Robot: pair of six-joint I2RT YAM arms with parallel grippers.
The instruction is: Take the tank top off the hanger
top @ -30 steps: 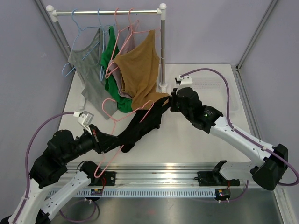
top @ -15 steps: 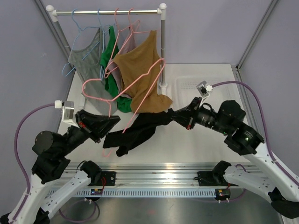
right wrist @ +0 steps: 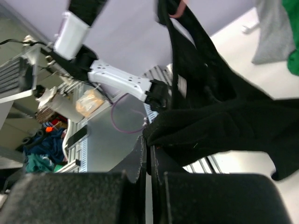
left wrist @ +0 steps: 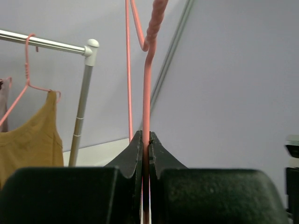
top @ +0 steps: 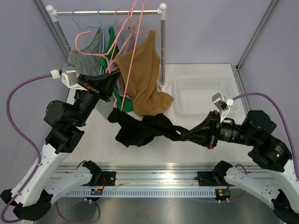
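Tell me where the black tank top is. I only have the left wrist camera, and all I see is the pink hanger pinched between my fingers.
Observer: The black tank top is stretched high over the table, in front of the brown top on the rack.
Operator: Is the other arm on it?
Observer: Yes. The right gripper is shut on its right end, and the cloth runs in a taut band from there.
Operator: Is it off the pink hanger?
Observer: I can't tell. In the right wrist view, a bit of the pink hanger shows beside a black strap, so it may be hooked there.
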